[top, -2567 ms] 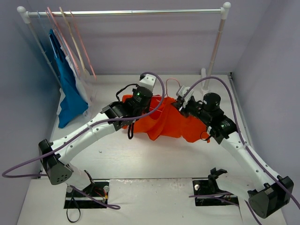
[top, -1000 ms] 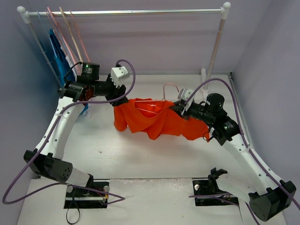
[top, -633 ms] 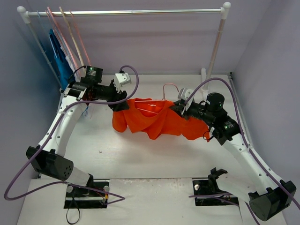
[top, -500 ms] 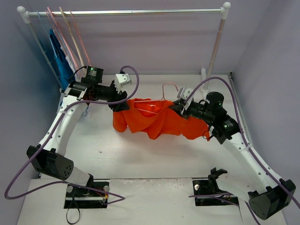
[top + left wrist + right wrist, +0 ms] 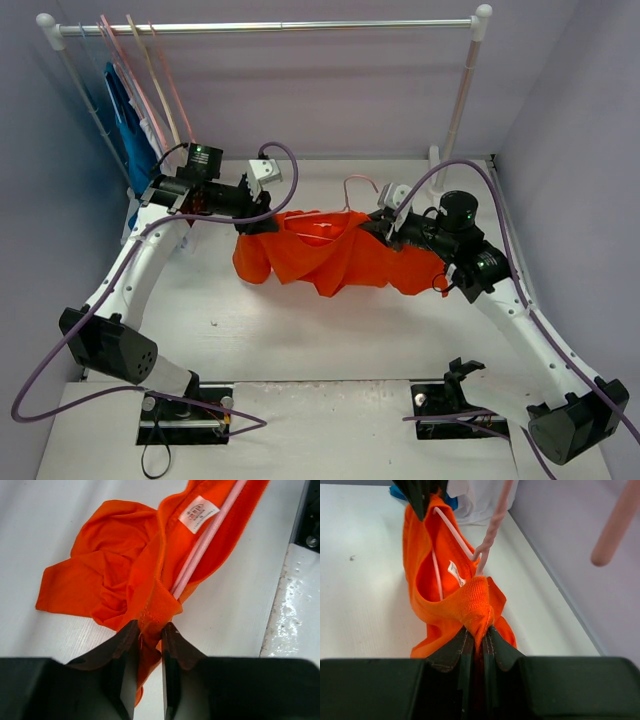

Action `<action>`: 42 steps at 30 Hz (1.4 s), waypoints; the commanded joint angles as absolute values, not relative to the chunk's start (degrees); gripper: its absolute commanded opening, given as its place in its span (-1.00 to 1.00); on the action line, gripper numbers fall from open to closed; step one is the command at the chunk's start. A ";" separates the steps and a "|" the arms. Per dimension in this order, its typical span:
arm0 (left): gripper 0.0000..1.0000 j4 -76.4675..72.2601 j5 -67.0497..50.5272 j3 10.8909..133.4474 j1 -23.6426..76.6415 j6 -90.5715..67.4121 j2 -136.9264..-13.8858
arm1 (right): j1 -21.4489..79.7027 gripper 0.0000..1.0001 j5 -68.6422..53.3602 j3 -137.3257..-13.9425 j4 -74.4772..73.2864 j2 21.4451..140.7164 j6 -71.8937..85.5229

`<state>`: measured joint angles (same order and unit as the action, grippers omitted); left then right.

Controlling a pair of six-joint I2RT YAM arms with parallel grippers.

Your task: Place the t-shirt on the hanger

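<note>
Now t-shirt pinched btw L gripper, R gripper, hanger inside

So the t-shirt is held up mid-way above the surface, stretching between the left pincer clamping its left end and the right pincer clamping its right. The hanger is sitting inside the neck, hook poking backward. Other garments are hanging back-left on the rack.
</note>
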<state>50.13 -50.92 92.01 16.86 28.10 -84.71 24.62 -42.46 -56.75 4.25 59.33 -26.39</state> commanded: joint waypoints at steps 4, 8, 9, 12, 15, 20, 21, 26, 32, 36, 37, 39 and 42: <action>-0.78 45.97 -57.65 92.20 16.87 26.46 -83.06 | 24.26 -1.00 -45.09 -60.91 9.23 59.94 -26.89; -0.73 43.95 -59.24 91.06 17.23 24.79 -82.27 | 24.26 -1.00 -45.61 -61.43 9.23 60.38 -26.89; -0.68 43.34 -59.24 90.36 17.23 24.26 -82.00 | 24.26 -1.00 -46.05 -61.61 9.23 60.47 -26.89; -0.52 41.14 -59.50 89.12 17.49 22.51 -81.65 | 24.26 -1.00 -46.67 -62.22 9.14 61.08 -26.72; -0.50 39.64 -59.15 88.68 18.10 21.62 -80.78 | 24.26 -1.00 -47.02 -62.58 9.14 61.52 -26.54; -0.48 37.44 -58.10 87.72 18.98 21.01 -79.63 | 24.26 -1.00 -47.46 -62.93 9.23 61.96 -26.28; -0.48 37.35 -57.92 87.71 19.16 20.83 -79.63 | 24.26 -1.00 -47.46 -62.93 9.32 62.05 -26.02; -0.48 36.83 -57.48 87.54 20.47 20.65 -79.45 | 24.35 -1.00 -47.81 -63.10 9.76 62.23 -25.75; -0.75 36.56 -57.31 87.45 20.83 20.39 -79.37 | 24.34 -1.00 -47.55 -63.46 9.23 62.49 -26.10; -1.00 35.24 -54.85 86.32 20.83 19.08 -77.88 | 24.26 -0.81 -44.75 -63.81 7.39 62.14 -27.42; -1.00 32.29 -54.15 85.79 20.83 18.12 -76.65 | 24.26 -0.66 -44.13 -63.90 6.43 62.14 -27.68; -1.00 30.07 -51.96 83.95 20.83 17.14 -75.24 | 24.00 -0.60 -42.55 -63.99 5.54 61.70 -28.74; -1.00 24.02 -48.97 81.31 20.83 15.74 -72.52 | 23.47 -0.57 -41.66 -64.07 4.13 61.17 -29.62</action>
